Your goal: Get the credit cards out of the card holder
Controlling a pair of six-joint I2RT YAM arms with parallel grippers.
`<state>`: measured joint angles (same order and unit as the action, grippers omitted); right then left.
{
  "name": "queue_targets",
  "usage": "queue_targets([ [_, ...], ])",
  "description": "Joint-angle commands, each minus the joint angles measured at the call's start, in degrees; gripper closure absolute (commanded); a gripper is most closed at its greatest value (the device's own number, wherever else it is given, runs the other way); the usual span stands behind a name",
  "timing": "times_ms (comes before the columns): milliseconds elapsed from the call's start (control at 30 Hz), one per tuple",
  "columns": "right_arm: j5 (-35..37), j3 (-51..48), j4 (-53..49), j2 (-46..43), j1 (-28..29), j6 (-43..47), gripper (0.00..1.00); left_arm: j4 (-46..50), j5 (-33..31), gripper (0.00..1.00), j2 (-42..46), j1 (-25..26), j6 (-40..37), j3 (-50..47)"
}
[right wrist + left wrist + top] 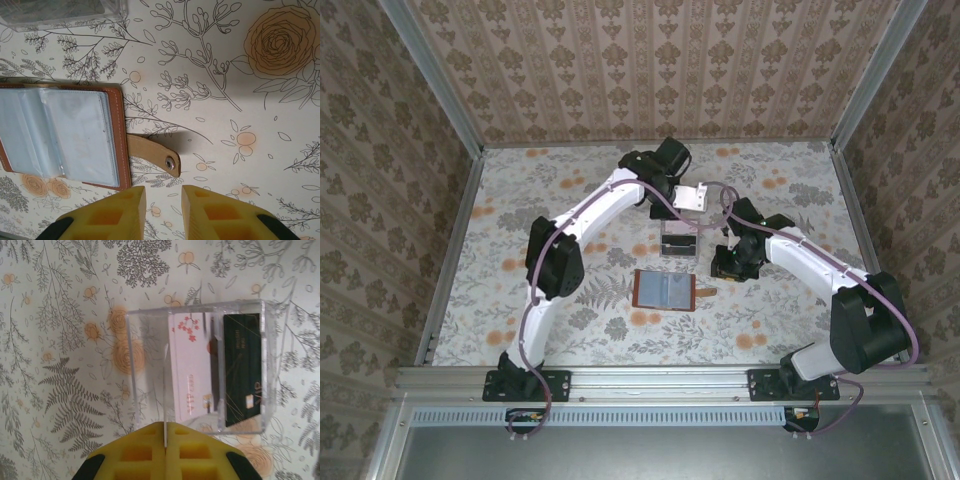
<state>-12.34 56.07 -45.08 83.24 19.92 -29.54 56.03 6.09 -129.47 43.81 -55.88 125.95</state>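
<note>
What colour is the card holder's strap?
Tan brown; the strap shows best in the right wrist view.

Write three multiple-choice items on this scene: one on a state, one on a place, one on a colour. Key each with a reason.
1. The card holder is: A folded shut; B lying open; C standing on edge.
2. The two credit cards lie: A in the clear tray; B inside the holder; C stacked on the holder.
3. The second card, beside the blossom-printed one, is: A red; B yellow; C dark green.

Key: B, its clear pockets face up; A, the tray's walls surround both cards; C, the left wrist view shows it dark green.
</note>
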Motion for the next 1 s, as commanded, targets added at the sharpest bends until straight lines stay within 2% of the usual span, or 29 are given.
queue_targets([
  [0,0.72,-0.19,-1.58,-0.62,-0.41,1.30,0.74,2.16,-0.07,1.00,-3.50,-0.20,-2.74,4.61],
  [200,0.43,-0.26,-1.45,-0.29,-0.56,1.50,0.74,5.33,0.57,1.00,-8.16,-0.19,-3.16,11.19],
  [633,0.01,-0.43,-1.17,0.33,-0.94,2.02,0.74,5.71,-0.64,1.00,-11.09,-0.14,-3.02,11.93],
  [767,-0.12,-0.59,-1.14,0.17,-0.98,2.01,0.74,4.27,-2.67,0.91,-11.46,0.09,-2.51,11.88],
  [967,-0.06,-0.94,-1.15,-0.53,-1.00,1.89,0.74,-1.40,-10.04,0.83,-11.82,0.22,-1.69,11.86],
])
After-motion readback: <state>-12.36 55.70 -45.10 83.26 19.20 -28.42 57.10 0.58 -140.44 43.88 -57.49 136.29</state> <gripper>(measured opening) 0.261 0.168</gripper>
